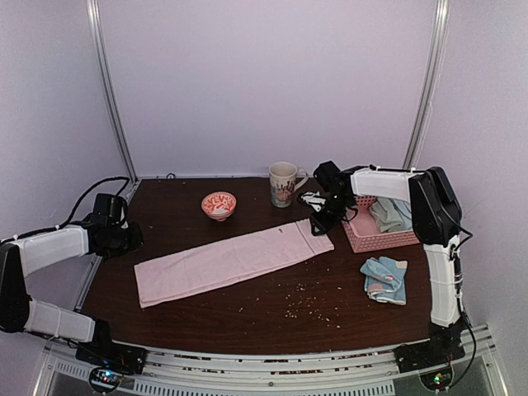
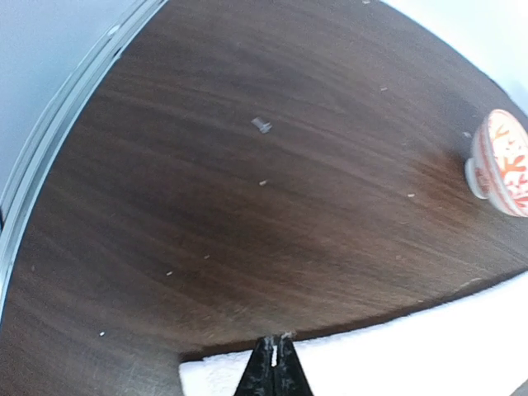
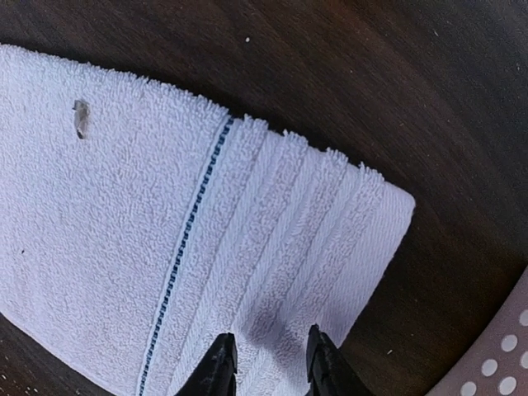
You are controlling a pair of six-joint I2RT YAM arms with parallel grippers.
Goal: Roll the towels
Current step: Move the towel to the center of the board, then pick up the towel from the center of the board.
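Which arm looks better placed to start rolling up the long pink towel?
Probably the right. The right gripper hangs open directly over the striped end of the pink towel, ready to pinch it. The left gripper is shut and only at the edge of the other end.

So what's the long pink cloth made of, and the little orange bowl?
The pink towel looks like soft cotton terry: fuzzy loops and a ribbed woven band near its end. The bowl seems glazed ceramic: smooth white with a painted red-orange pattern, though plastic is possible.
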